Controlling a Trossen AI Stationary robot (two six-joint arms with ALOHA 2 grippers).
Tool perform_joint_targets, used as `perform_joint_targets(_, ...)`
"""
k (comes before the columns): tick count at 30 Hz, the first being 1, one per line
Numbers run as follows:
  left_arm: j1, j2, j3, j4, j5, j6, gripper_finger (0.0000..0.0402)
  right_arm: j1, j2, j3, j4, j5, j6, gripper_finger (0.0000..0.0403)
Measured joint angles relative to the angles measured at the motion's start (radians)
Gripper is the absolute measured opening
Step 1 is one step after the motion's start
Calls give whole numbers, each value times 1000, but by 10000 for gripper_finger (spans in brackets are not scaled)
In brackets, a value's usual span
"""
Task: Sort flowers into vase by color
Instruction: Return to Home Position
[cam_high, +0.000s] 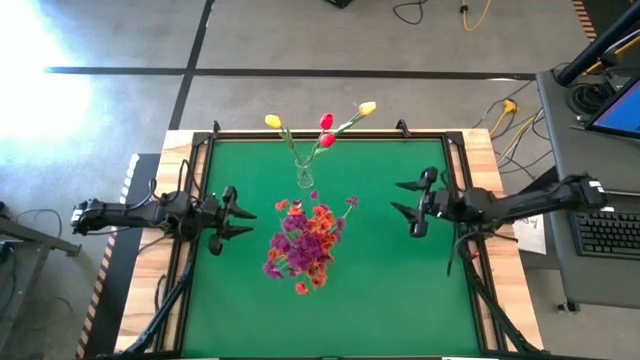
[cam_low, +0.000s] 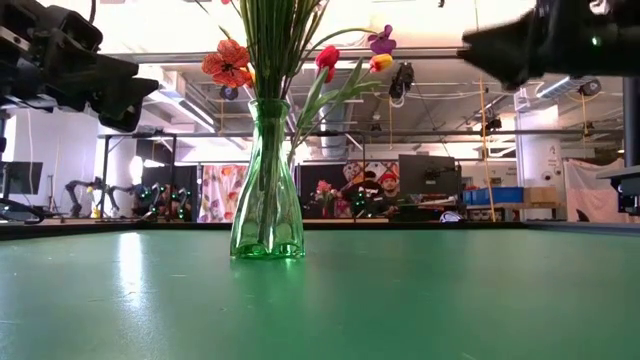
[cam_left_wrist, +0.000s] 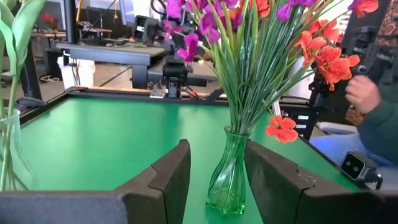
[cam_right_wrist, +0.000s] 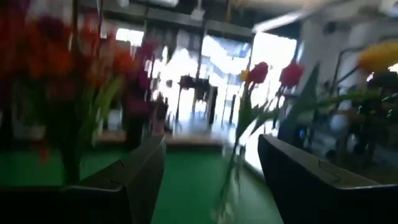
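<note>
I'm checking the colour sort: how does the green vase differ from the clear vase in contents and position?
The green vase holds purple and orange-red sprays; the clear vase holds yellow and pink-red tulips. The green vase stands near the middle of the table; the clear vase stands closer to one edge. The green vase's bunch is dense; the clear vase's tulips splay apart. Both stand upright.

The green-topped table (cam_high: 400, 290) carries 2 vases: a clear vase (cam_high: 305, 178) near its far edge, a green vase (cam_low: 266, 190) mid-table.

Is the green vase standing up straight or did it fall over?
Standing up. The green vase sits flat on the table, and its flowers rise out of its neck.
</note>
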Motion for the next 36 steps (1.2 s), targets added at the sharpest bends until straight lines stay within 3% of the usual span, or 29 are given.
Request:
perform_joint_targets(5,0,3,0,-2,0,0,140,2,-136,-9,-400,-91,0,247)
perform_joint_targets(10,0,6,0,0,0,0,140,1,-265,-97,-404,-85,1,247)
perform_joint_targets(13,0,12,0,0,0,0,140,1,-342,-97,-514,-95,24,247)
perform_joint_targets(21,0,24,0,1,0,0,140,0,-584,-97,-805,-251,85,247)
perform_joint_targets(25,0,34,0,0,2,0,140,-6,-618,-98,-801,-340,82,247)
perform_joint_targets(36,0,56,0,0,0,0,140,-1,-615,-98,-806,-347,169,247)
